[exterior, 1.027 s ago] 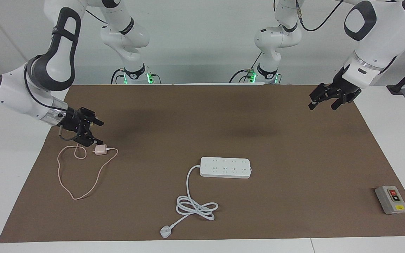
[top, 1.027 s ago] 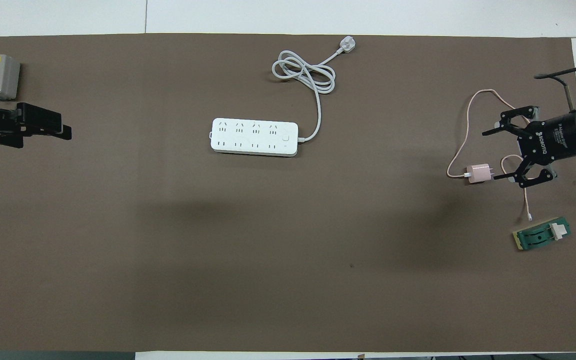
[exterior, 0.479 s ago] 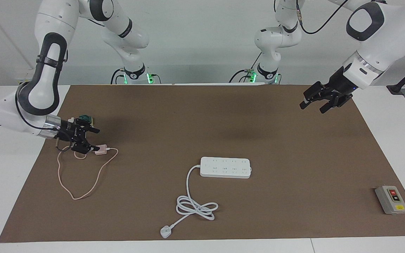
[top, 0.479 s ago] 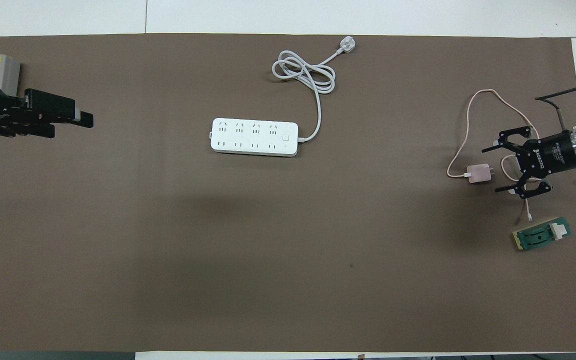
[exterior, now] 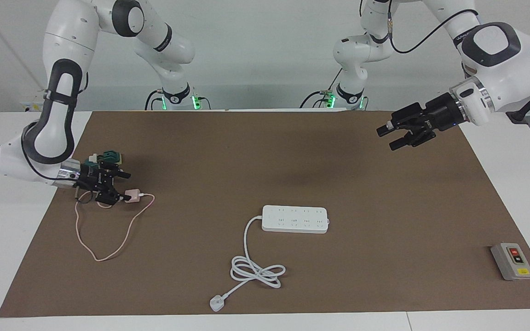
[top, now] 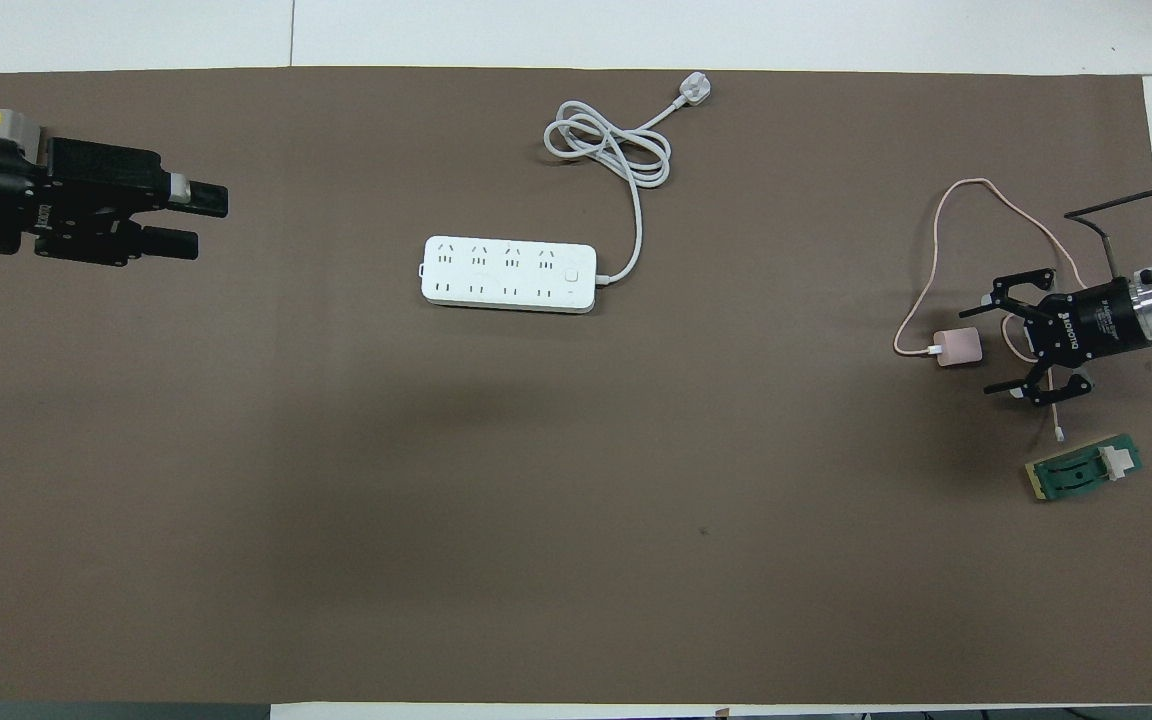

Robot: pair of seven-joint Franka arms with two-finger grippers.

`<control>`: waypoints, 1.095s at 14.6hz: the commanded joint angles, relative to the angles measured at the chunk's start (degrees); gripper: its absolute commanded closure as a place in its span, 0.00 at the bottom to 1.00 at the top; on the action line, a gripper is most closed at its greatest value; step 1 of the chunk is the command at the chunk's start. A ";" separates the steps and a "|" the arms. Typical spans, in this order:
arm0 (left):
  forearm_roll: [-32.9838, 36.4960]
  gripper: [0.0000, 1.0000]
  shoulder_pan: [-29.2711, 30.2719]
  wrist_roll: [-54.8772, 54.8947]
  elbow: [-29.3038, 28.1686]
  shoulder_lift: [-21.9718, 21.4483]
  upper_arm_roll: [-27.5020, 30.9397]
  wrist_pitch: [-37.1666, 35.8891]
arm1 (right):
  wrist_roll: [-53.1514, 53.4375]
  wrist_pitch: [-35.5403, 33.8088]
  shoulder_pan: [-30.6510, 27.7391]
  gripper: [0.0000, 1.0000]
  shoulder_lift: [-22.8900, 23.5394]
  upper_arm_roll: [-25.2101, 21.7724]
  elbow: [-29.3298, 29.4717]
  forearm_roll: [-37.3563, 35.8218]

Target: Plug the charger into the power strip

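On brown mat (exterior: pixel 292 151), white walls, right gripper (exterior: pixel 117 185) spread beside charger (exterior: pixel 131 196), left gripper (exterior: pixel 391 138) apart

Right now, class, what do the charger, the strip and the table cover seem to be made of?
Charger: probably smooth pale pink plastic, going by its even colour and clean cube edges; its cable bends in soft loops, so likely rubbery sheathing.
Strip: likely hard white plastic, given its moulded sockets and rounded corners.
Cover: a matte brown sheet, possibly paper or felt, flat with no glare.
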 commanded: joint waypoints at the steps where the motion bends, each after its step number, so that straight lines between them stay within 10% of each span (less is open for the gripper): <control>1: -12.23 0.00 2.26 9.55 -3.30 4.43 -0.06 -2.41 | -1.38 -1.01 -1.06 0.00 1.32 0.43 0.89 2.84; 16: -34.24 0.00 -5.81 39.99 -15.62 13.85 -0.41 0.38 | -4.89 -2.68 -2.73 0.00 7.21 0.43 5.20 3.38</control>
